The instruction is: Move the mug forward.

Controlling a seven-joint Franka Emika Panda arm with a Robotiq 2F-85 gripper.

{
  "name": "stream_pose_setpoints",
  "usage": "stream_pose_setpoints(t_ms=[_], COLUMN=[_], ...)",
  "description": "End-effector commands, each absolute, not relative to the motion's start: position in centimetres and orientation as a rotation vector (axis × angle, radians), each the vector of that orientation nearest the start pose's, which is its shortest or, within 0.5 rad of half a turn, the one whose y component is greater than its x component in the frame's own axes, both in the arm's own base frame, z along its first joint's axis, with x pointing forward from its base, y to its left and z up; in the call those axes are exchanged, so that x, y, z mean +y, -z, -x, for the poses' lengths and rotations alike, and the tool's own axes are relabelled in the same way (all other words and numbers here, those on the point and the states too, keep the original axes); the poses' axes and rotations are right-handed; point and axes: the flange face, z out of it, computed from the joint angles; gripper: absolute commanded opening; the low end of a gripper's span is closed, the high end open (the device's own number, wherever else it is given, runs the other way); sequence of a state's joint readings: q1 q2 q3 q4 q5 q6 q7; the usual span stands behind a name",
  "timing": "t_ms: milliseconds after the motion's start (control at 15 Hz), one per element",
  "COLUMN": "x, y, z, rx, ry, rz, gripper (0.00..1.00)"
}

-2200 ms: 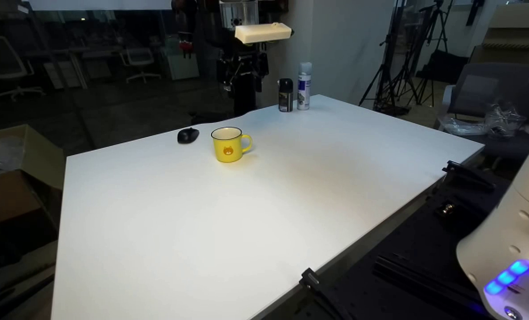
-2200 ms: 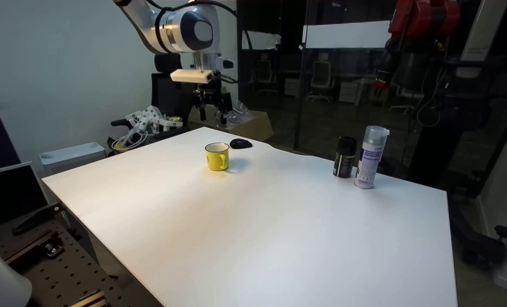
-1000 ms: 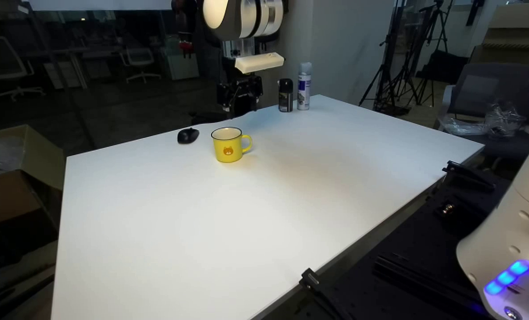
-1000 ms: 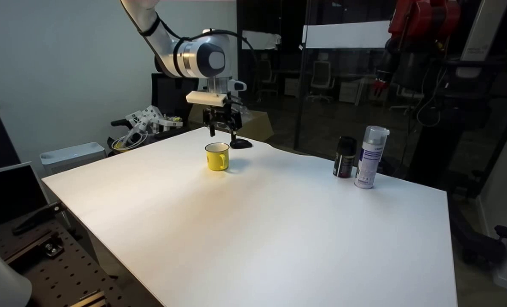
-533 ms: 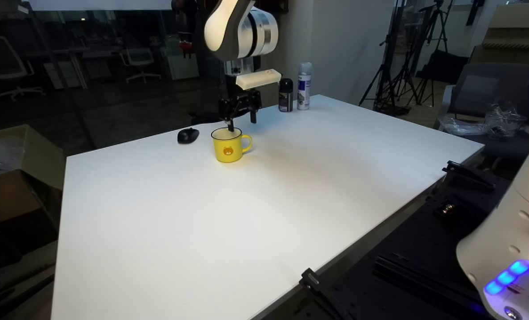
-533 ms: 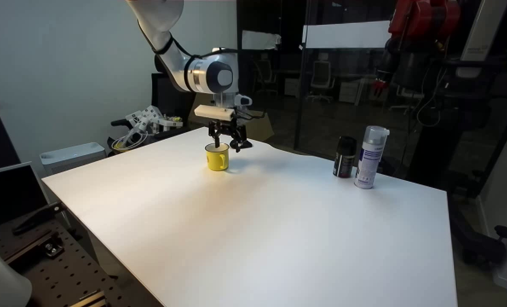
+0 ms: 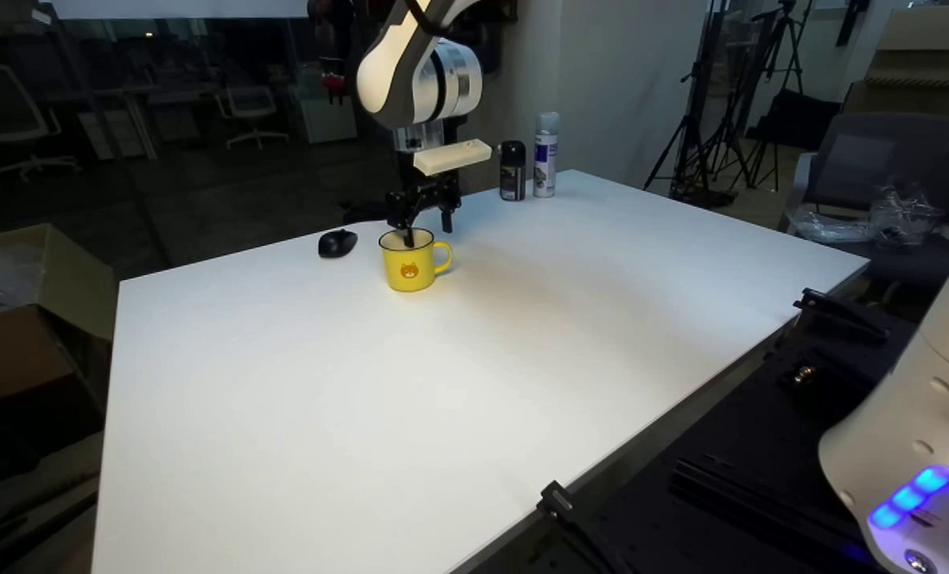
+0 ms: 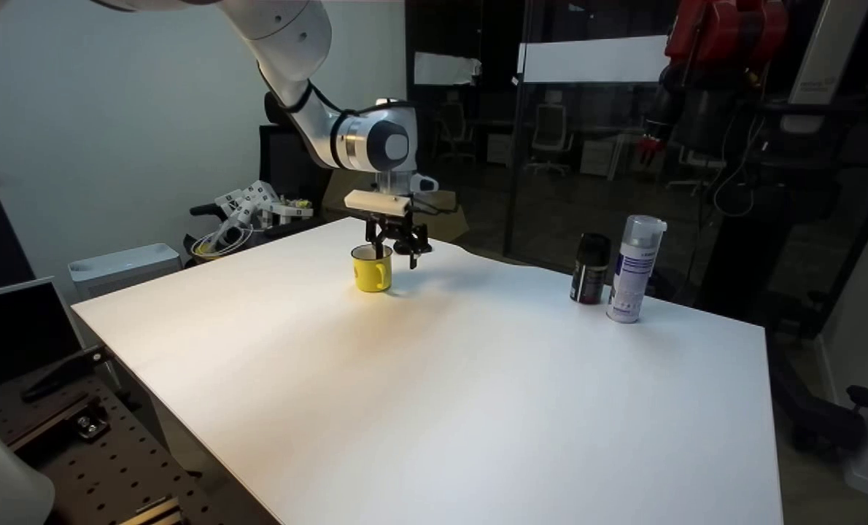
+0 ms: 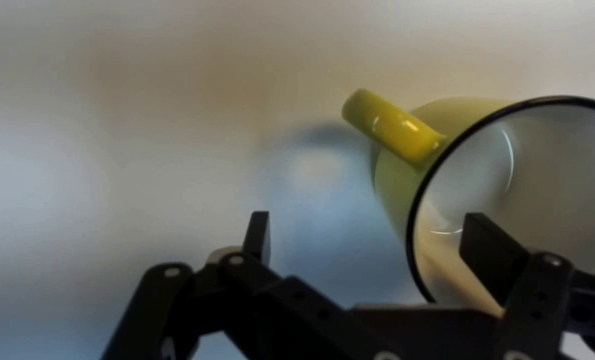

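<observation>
The yellow mug (image 7: 401, 275) with a dark-edged rim, a small animal mark and a side handle stands upright on the white table (image 7: 299, 414). It also shows in an exterior view (image 8: 370, 277) and at the right of the wrist view (image 9: 395, 182). My gripper (image 7: 428, 235) is open over the mug, pointing down, as also seen in an exterior view (image 8: 395, 259). In the wrist view my gripper (image 9: 366, 222) has one finger inside the mug's opening and the other outside the wall. The near wall lies between the spread fingers, with gaps on both sides.
A black mouse-like object (image 7: 336, 243) lies beside the mug near the table's edge. A dark can (image 7: 512, 171) and a white spray can (image 7: 545, 155) stand at a table edge. They also show in an exterior view, dark can (image 8: 589, 270) and white can (image 8: 632, 273).
My gripper has come down from high above the table to the mug, then shifted slightly, lowering one finger into the opening. The mug has not moved.
</observation>
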State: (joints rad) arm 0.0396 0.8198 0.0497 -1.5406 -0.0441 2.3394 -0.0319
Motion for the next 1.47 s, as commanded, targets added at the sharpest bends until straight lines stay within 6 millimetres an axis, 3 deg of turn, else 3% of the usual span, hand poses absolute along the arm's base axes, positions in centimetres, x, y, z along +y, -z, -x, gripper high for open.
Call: stream_pose_setpoints(t_ms=[0, 467, 667, 800, 867, 1267, 1333, 1400], x=[6.1, 6.7, 7.2, 7.6, 7.1, 7.3, 7.3, 7.3], y=[-16.6, -17.2, -17.4, -17.5, -17.1, -17.1, -17.1, -17.2], z=[-71.6, -72.1, -72.1, -72.0, -71.4, -71.4, -71.4, -71.3], rx=[-0.212, -0.217, -0.228, -0.245, -0.238, -0.243, -0.243, -0.232], ry=[-0.046, -0.077, -0.091, -0.107, -0.094, -0.099, -0.100, -0.088], rz=[3.133, 3.123, 3.126, 3.119, 3.125, 3.124, 3.124, 3.130], gripper=[0.67, 0.17, 0.01, 0.00, 0.11, 0.11, 0.03, 0.03])
